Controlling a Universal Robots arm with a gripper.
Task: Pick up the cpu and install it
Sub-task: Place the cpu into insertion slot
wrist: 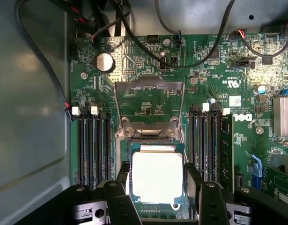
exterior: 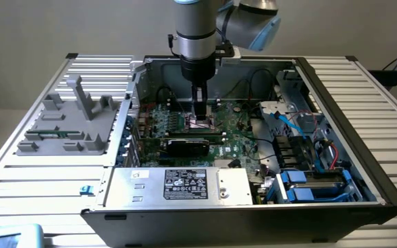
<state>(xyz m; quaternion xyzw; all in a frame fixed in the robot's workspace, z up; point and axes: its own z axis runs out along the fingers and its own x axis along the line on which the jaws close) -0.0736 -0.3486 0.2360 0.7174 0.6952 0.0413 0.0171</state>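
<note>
The cpu (wrist: 157, 182), a flat square chip with a bright silvery top and a thin green rim, sits between my gripper's (wrist: 158, 187) two black fingers (wrist: 124, 176), which press against its two opposite sides. It hangs right over the motherboard socket, whose metal load plate (wrist: 149, 96) is flipped up and open behind it. Whether the chip rests in the socket or hovers just above it I cannot tell. In the exterior view my gripper (exterior: 200, 122) reaches straight down into the open computer case (exterior: 184, 212) onto the green motherboard (exterior: 233, 137).
Memory slots (wrist: 94, 145) flank the socket on both sides, and black cables (wrist: 148, 37) loop over the board behind it. A black card (exterior: 188, 145) lies just in front of the socket. The power supply (exterior: 184, 185) and blue drive bays (exterior: 309, 188) fill the case's near side. A grey fixture (exterior: 71, 121) stands at the exterior view's left.
</note>
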